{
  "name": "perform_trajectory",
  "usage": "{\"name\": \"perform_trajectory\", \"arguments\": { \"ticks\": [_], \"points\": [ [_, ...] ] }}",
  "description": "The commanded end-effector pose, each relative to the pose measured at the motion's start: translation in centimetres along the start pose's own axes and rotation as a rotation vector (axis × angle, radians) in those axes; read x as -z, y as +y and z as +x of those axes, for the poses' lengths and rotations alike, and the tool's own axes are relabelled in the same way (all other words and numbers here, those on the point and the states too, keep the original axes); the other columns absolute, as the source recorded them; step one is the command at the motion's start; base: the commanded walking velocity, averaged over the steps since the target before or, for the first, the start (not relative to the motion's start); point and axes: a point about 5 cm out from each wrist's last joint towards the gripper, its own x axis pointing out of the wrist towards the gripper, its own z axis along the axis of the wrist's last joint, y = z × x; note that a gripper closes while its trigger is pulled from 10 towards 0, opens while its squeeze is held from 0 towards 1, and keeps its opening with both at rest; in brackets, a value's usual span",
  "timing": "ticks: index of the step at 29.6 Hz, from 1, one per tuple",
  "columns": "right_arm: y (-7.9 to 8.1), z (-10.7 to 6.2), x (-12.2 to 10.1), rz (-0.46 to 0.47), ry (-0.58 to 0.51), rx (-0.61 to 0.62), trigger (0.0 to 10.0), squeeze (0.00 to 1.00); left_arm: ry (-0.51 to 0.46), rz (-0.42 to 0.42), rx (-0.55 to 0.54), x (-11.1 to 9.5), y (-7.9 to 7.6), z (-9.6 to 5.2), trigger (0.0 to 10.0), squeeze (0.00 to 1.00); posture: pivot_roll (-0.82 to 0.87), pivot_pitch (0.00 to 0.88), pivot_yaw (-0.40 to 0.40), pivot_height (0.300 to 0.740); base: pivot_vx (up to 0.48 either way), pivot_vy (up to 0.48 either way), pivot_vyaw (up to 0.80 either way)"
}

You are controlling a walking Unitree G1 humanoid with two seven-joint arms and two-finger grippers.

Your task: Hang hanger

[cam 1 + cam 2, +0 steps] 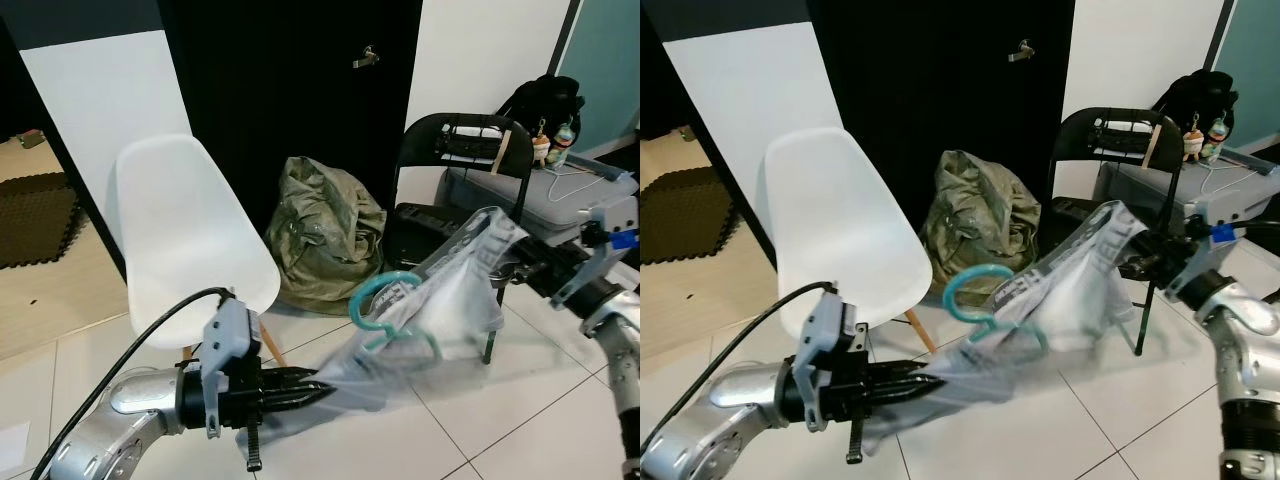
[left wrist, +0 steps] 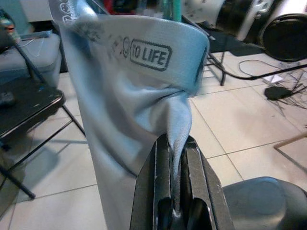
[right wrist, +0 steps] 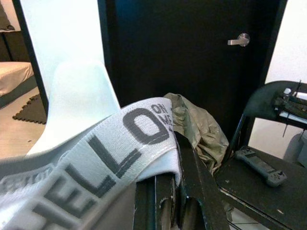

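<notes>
left eye view: the left claw (image 1: 318,390) is clenched on one end of a pale garment (image 1: 440,310), the right claw (image 1: 520,262) clenched on its waistband at the other. between the claws, the teal hanger (image 1: 395,310) hangs loosely in the stretched cloth. likely risk: it slips out if the cloth slackens or tilts.

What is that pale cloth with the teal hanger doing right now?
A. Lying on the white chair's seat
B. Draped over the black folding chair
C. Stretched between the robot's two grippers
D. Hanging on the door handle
C: the left gripper pinches one end of the pale cloth and the right gripper the waistband end, with the teal hanger in the cloth between them.
</notes>
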Motion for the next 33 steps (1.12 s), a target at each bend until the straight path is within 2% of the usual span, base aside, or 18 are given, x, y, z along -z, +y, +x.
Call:
{"name": "perform_trajectory", "arguments": {
  "ticks": [1,6,9,10,11,12,14,15,16,19,20,24,27,29,30,32,33],
  "points": [
    [0.1,0.1,-0.6,0.023,-0.042,-0.001,0.0,0.00,0.051,0.026,0.000,0.2,0.2,0.1,10.0,0.00,-0.03,0.000,0.024,0.740,0.000,0.000,0.00],
    [0.0,0.2,-0.7,0.033,-0.047,0.000,0.0,0.00,0.078,0.038,-0.006,0.5,0.3,0.0,10.0,0.00,-0.03,0.000,0.024,0.740,0.000,0.000,0.00],
    [-0.1,0.0,0.4,0.000,0.036,0.010,0.0,0.00,-0.036,0.055,-0.077,-0.9,1.2,-0.2,10.0,0.00,-0.02,0.000,0.023,0.740,0.000,0.000,0.00],
    [-0.1,0.0,0.4,0.000,0.036,0.010,0.0,0.00,-0.036,0.055,-0.077,-0.9,1.2,-0.2,10.0,0.00,-0.02,0.000,0.023,0.740,0.000,0.000,0.00],
    [-0.1,-0.3,0.9,-0.014,0.075,0.004,0.0,0.00,-0.146,0.073,-0.141,-2.3,2.0,-0.4,10.0,0.00,-0.02,0.000,0.022,0.740,0.000,0.000,0.00],
    [-0.1,-0.3,0.9,-0.014,0.075,0.004,0.0,0.00,-0.146,0.073,-0.141,-2.3,2.0,-0.4,10.0,0.00,-0.02,0.000,0.022,0.740,0.000,0.000,0.00],
    [-0.1,-0.7,1.8,-0.033,0.135,0.002,0.0,0.00,-0.330,0.076,-0.213,-4.6,2.9,-1.2,10.0,0.00,-0.02,0.000,0.023,0.740,0.000,0.000,0.00],
    [-0.1,-0.7,1.8,-0.033,0.135,0.002,0.0,0.00,-0.330,0.076,-0.213,-4.6,2.9,-1.2,10.0,0.00,-0.02,0.000,0.023,0.740,0.000,0.000,0.00],
    [-0.2,-0.9,2.1,-0.036,0.154,0.006,0.0,0.00,-0.395,0.079,-0.233,-5.5,3.1,-1.6,10.0,0.00,-0.02,0.000,0.023,0.740,0.000,0.000,0.00],
    [-0.2,-1.1,2.3,-0.036,0.161,0.008,0.0,0.00,-0.448,0.076,-0.246,-6.0,3.3,-2.0,10.0,0.00,-0.02,0.000,0.023,0.740,0.000,0.000,0.00],
    [-0.3,-1.4,2.5,-0.034,0.172,0.016,0.0,0.00,-0.513,0.066,-0.244,-6.5,3.2,-2.7,10.0,0.00,-0.02,0.000,0.024,0.740,0.000,0.000,0.00],
    [-0.5,-1.6,2.6,-0.035,0.180,0.023,0.0,0.00,-0.522,0.058,-0.237,-6.5,3.0,-2.9,10.0,0.00,-0.02,0.000,0.024,0.740,0.000,0.000,0.00],
    [-0.6,-1.7,2.6,-0.036,0.182,0.028,0.0,0.00,-0.485,0.066,-0.264,-6.1,3.2,-3.0,10.0,0.00,-0.02,0.000,0.024,0.740,0.000,0.000,0.00],
    [-0.8,-1.9,2.0,-0.036,0.145,0.029,0.0,0.00,-0.396,0.073,-0.306,-5.0,3.5,-3.0,10.0,0.00,-0.02,0.000,0.024,0.740,0.000,0.000,0.00],
    [-0.8,-1.9,2.0,-0.036,0.145,0.029,0.0,0.00,-0.396,0.073,-0.306,-5.0,3.5,-3.0,10.0,0.00,-0.02,0.000,0.024,0.740,0.000,0.000,0.00],
    [-0.9,-2.0,1.3,-0.040,0.099,0.022,0.0,0.00,-0.309,0.067,-0.309,-4.0,3.6,-3.0,10.0,0.00,-0.02,0.000,0.024,0.740,0.000,0.000,0.00],
    [-0.9,-2.0,1.3,-0.040,0.099,0.022,0.0,0.00,-0.309,0.067,-0.309,-4.0,3.6,-3.0,10.0,0.00,-0.02,0.000,0.024,0.740,0.000,0.000,0.00]
  ]
}}
